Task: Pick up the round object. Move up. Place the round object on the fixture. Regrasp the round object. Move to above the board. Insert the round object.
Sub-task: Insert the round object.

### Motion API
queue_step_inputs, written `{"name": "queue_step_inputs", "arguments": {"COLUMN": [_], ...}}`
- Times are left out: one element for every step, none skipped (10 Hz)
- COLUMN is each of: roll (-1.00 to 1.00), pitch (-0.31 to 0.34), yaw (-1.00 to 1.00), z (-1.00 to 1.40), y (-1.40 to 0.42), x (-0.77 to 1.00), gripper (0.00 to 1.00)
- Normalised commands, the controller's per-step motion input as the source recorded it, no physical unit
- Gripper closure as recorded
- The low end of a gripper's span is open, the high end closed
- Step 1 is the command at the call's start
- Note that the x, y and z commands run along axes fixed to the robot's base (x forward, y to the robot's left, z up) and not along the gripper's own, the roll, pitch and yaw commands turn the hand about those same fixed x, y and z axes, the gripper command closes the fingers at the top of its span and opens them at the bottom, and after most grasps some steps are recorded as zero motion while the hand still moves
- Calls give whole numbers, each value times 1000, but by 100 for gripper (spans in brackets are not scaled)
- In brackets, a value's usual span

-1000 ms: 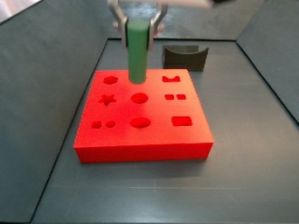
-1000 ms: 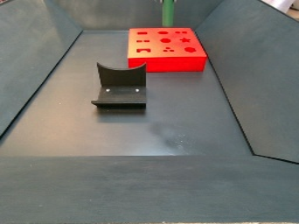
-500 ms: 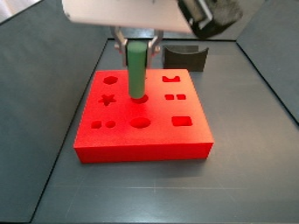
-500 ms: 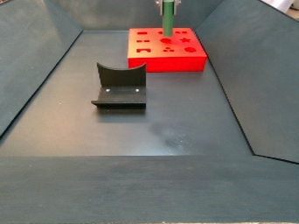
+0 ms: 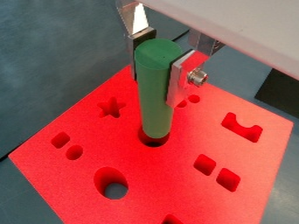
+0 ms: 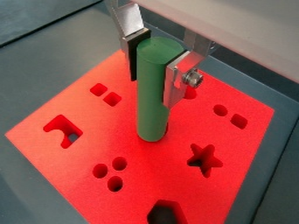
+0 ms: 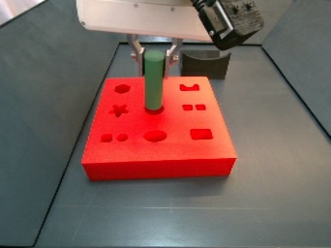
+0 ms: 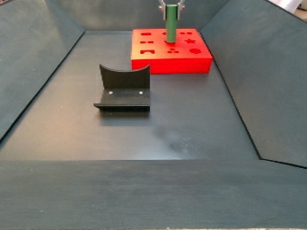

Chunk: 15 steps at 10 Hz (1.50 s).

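The green round object (image 5: 156, 92) stands upright with its lower end just above a round recess of the red board (image 5: 93, 153). It also shows in a wrist view (image 6: 156, 87) and in both side views (image 7: 154, 77) (image 8: 171, 24). My gripper (image 5: 160, 59) is shut on its upper part, one silver finger (image 5: 177, 80) on each side; it shows in a wrist view too (image 6: 162, 59). The board lies in both side views (image 7: 162, 160) (image 8: 180, 61). The dark fixture (image 8: 122, 90) stands apart from the board, and partly shows behind the arm (image 7: 207, 65).
Dark grey sloping walls (image 8: 36, 81) enclose the grey floor (image 8: 156, 135). The board carries other recesses: a star (image 6: 205, 157), squares (image 5: 214, 171) and paired dots (image 6: 111, 173). The arm's white body (image 7: 142, 19) hangs over the board's far edge.
The gripper has come down with the green round object; its lower end went from higher above the board to just above the round recess.
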Motion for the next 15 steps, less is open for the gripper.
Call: {"name": "queue_step_inputs", "arguments": {"roll": [10, 51, 46, 46, 26, 53, 51, 31, 34, 27, 0, 0, 0, 21, 63], "pitch": [0, 0, 0, 0, 0, 0, 0, 0, 0, 19, 0, 0, 0, -33, -191], "yaw": [-6, 0, 0, 0, 0, -3, 0, -3, -3, 0, 0, -14, -3, -11, -71], "z": [-103, -37, -29, -31, -74, -154, -146, -137, -143, -137, -91, -100, -100, -303, -829], "y": [-63, -151, -123, -117, -71, -80, -86, -46, -29, 0, 77, 74, 37, 0, -146], "x": [0, 0, 0, 0, 0, 63, 163, 134, 103, 189, 43, 0, 0, 0, 0], "gripper": [100, 100, 100, 100, 100, 100, 100, 100, 100, 100, 100, 100, 100, 100, 100]}}
